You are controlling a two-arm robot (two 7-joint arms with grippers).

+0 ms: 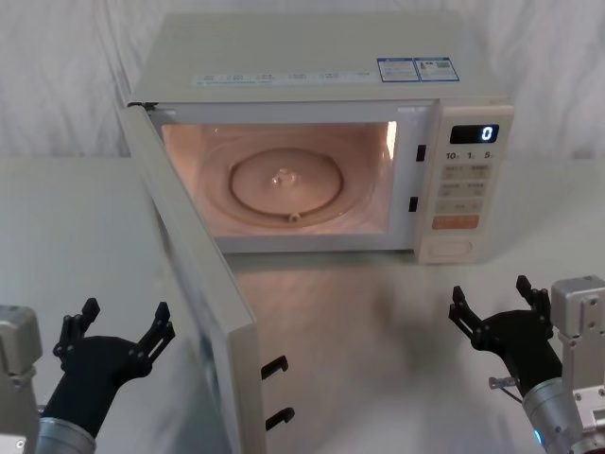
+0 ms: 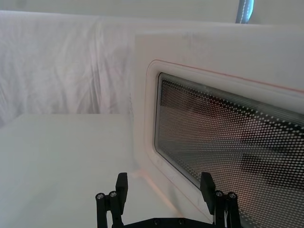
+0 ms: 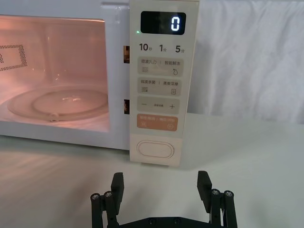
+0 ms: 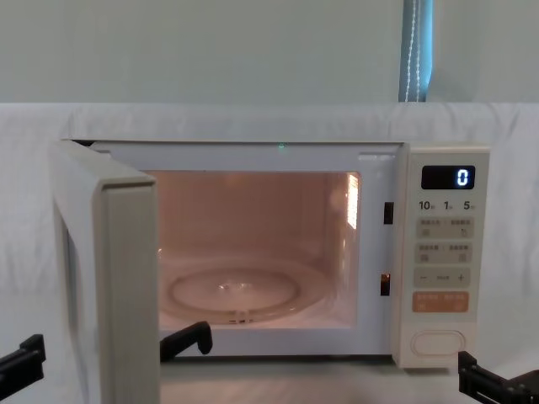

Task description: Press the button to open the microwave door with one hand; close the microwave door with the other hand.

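Cream microwave door stands swung wide open at centre-left of the head view. Left gripper, lower left, has spread fingers beside it; right gripper, lower right, is spread too, below the button.

We are seeing the microwave door swinging wide toward us, walling the left gripper off from the lit cavity, while bare table is lying open between the right gripper and the button.
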